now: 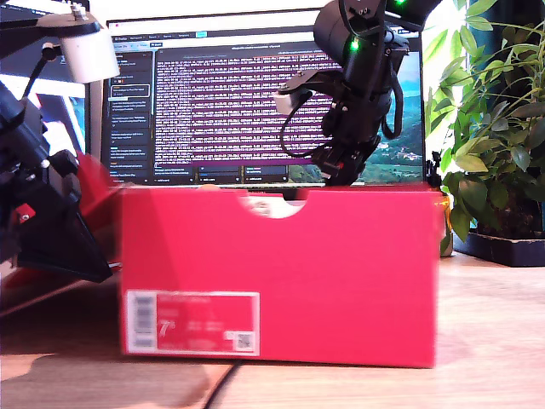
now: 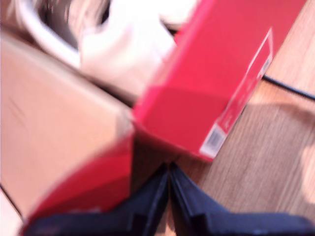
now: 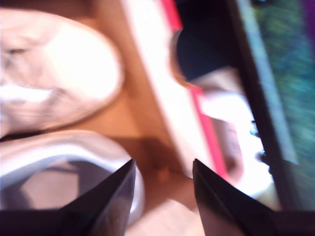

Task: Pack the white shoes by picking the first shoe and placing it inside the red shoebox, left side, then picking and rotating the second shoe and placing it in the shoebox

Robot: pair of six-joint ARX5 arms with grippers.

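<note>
Exterior view: red shoebox mid-table, my second gripper above its far wall. First wrist view: my first gripper closed, empty, beside box. Second wrist view: jaws apart over white shoes inside; descending could clip wall.

Red shoebox: matt cardboard with a smooth face, bearing a white paper label. Table: pale wood-grain surface, smooth with a slight sheen. White shoes: smooth, leather-like uppers. Gripper fingers: dark, matt plastic. Monitor: glossy screen.
</note>
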